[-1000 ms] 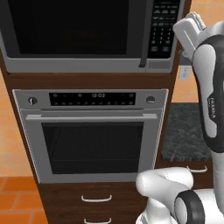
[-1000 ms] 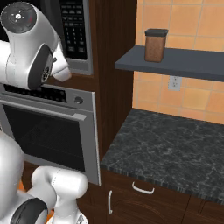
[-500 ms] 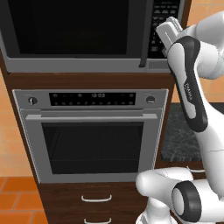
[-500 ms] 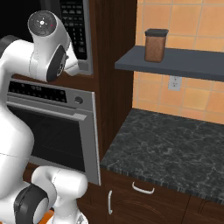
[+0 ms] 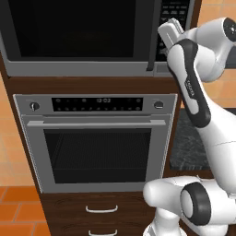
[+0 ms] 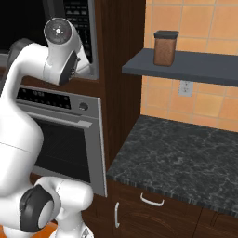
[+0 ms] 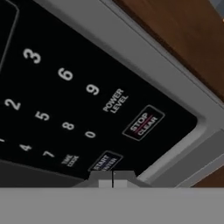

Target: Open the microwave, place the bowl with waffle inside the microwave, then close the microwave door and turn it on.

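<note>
The microwave (image 5: pixel 78 69) is built in above the oven, and the microwave door (image 5: pixel 73 27) lies shut, its glass dark. My gripper (image 5: pixel 166 30) is shut, its tips against the lower part of the black keypad (image 5: pixel 175 11) at the microwave's right. In the hand view the two fingertips (image 7: pixel 113 178) are pressed together right at the START button (image 7: pixel 105 162), with STOP/CLEAR (image 7: pixel 142 123) a little beyond it. Nothing is held. The bowl and the waffle are out of view.
A silver oven (image 5: pixel 97 143) with a bar handle sits under the microwave, with drawers (image 5: pixel 99 209) below it. To the right are a dark stone counter (image 6: pixel 186 153) and a shelf (image 6: pixel 195 65) bearing a brown canister (image 6: pixel 165 48).
The arm has swung left and forward, carrying the shut hand from beside the microwave's right edge onto the keypad.
</note>
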